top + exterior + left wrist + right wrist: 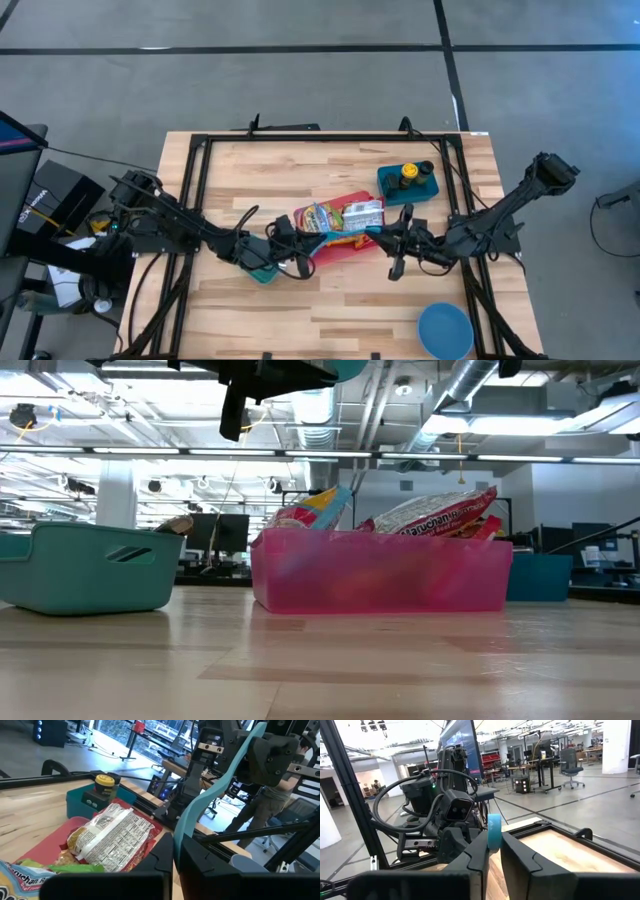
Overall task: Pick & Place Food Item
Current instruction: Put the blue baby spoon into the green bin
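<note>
My left pincer (pixel 292 246) hangs over the middle of the bench at the left end of the pink bin (pixel 335 255), fingers (pixel 160 855) clenched together. A thin teal strip (pixel 225 785) rises from the seam between them, and I cannot tell what it is or whether I grip it. My right pincer (pixel 390 240) is at the bin's right end, facing the left one; it is nearly shut, and I cannot tell whether it is clenched or being released. The food items lie heaped in the pink bin, the white noodle packet (pixel 362 213) uppermost on its right side. A dark teal bin (pixel 425 190) with a yellow-lidded jar (pixel 408 175) stands toward the far right corner, a blue bowl (pixel 445 330) at the near right corner, and a small teal bin (pixel 90 565) under my left arm
</note>
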Tool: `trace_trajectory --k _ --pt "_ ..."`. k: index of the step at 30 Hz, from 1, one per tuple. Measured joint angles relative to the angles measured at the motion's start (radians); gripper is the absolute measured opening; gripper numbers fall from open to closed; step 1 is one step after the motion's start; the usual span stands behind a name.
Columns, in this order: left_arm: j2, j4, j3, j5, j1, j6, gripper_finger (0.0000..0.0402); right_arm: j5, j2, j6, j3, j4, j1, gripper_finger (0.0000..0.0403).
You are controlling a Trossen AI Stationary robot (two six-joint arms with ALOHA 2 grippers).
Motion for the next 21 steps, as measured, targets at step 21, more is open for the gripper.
trace_trajectory --k 21 --pt "-0.176 -0.28 0.0 -0.004 -0.007 -0.03 0.0002 0.024 0.0 -0.064 0.001 -0.035 0.015 0.0162"
